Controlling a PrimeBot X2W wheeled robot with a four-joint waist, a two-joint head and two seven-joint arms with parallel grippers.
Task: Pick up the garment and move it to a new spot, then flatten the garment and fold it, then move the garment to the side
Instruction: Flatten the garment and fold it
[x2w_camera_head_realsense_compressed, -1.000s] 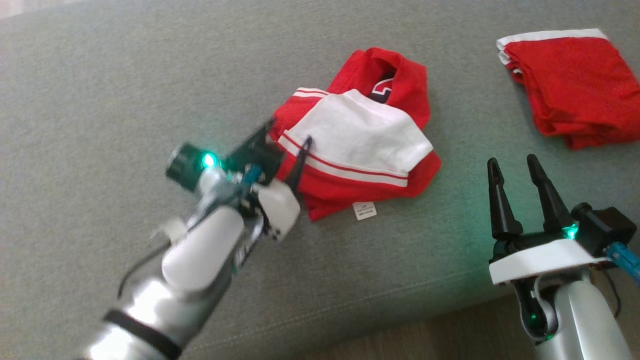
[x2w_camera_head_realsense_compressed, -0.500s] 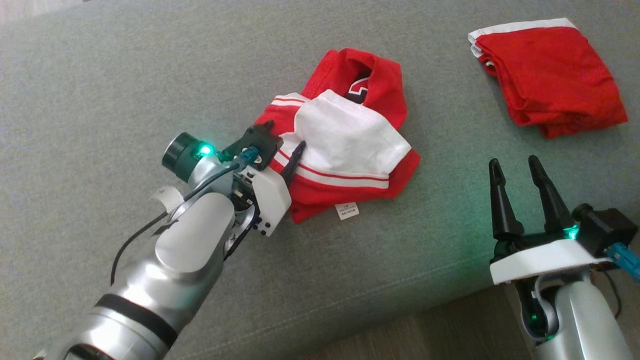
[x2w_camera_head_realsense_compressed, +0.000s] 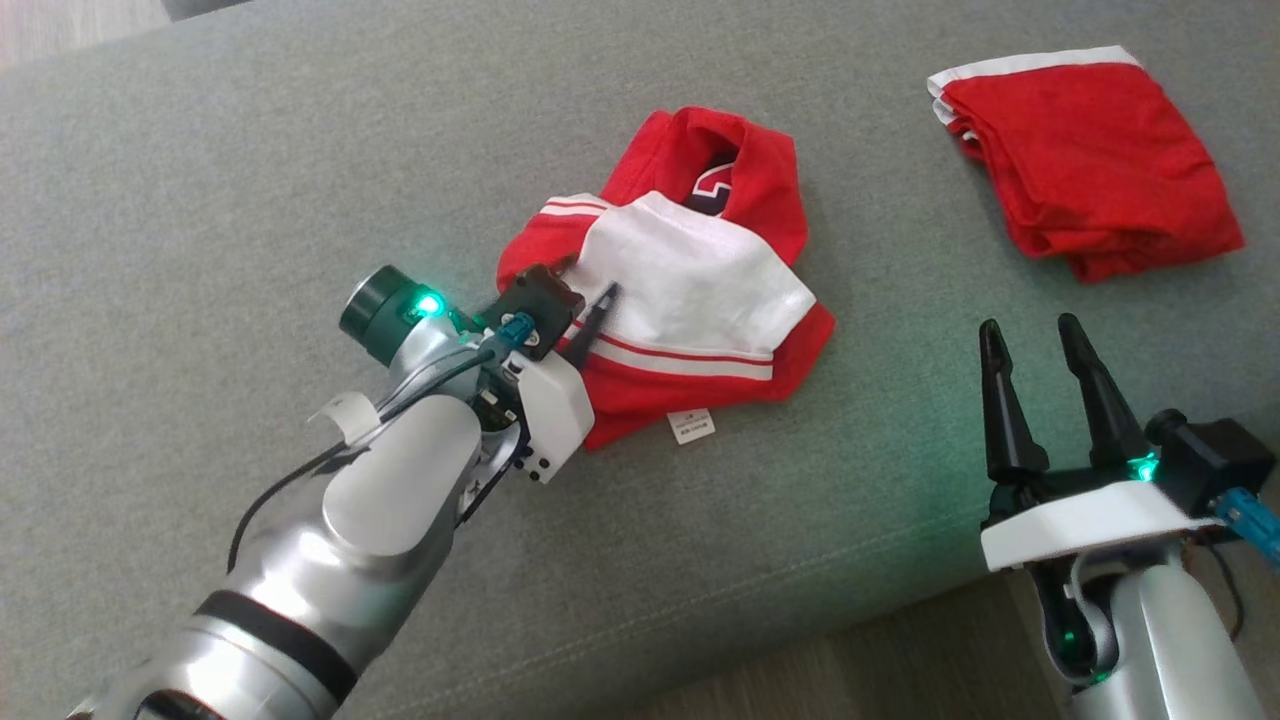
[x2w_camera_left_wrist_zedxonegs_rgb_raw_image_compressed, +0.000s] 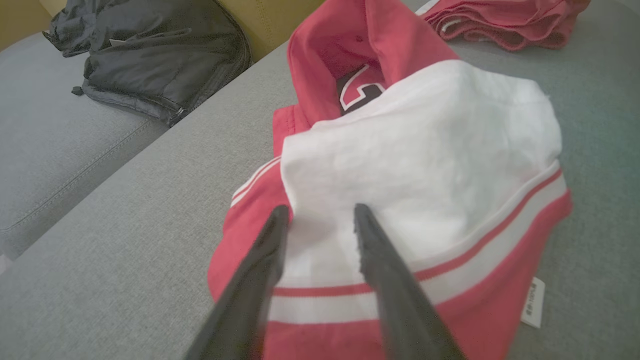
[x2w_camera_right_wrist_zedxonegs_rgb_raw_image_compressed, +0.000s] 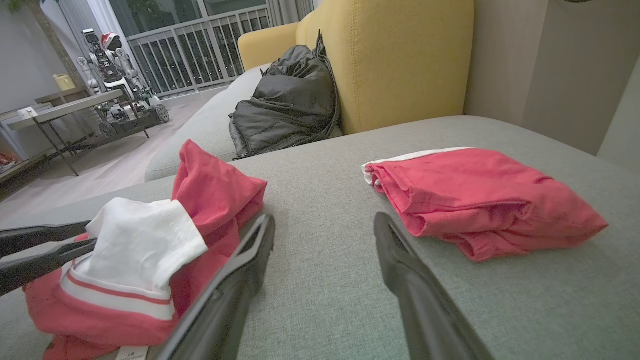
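A folded red and white jersey (x2w_camera_head_realsense_compressed: 700, 290) lies on the grey sofa cushion (x2w_camera_head_realsense_compressed: 200, 200), its white label at the near edge. My left gripper (x2w_camera_head_realsense_compressed: 590, 300) rests on the jersey's left side. In the left wrist view my left gripper (x2w_camera_left_wrist_zedxonegs_rgb_raw_image_compressed: 318, 214) is open by a narrow gap, its tips set on the white panel of the jersey (x2w_camera_left_wrist_zedxonegs_rgb_raw_image_compressed: 425, 150), with white cloth showing between them. My right gripper (x2w_camera_head_realsense_compressed: 1030, 325) stands open and empty near the cushion's front right edge, apart from the jersey. The right wrist view shows my right gripper (x2w_camera_right_wrist_zedxonegs_rgb_raw_image_compressed: 325, 220) beside the jersey (x2w_camera_right_wrist_zedxonegs_rgb_raw_image_compressed: 140, 245).
A second folded red garment (x2w_camera_head_realsense_compressed: 1085, 150) lies at the far right of the cushion. A black jacket (x2w_camera_right_wrist_zedxonegs_rgb_raw_image_compressed: 285, 100) leans against the yellow sofa back (x2w_camera_right_wrist_zedxonegs_rgb_raw_image_compressed: 400, 60). Wooden floor (x2w_camera_head_realsense_compressed: 800, 680) begins past the cushion's front edge. Another robot (x2w_camera_right_wrist_zedxonegs_rgb_raw_image_compressed: 110, 50) stands by a table far off.
The head camera has shifted, sliding the whole picture left. My left arm has edged forward a little, and its fingers now sit on the jersey's white panel. The right gripper has kept still.
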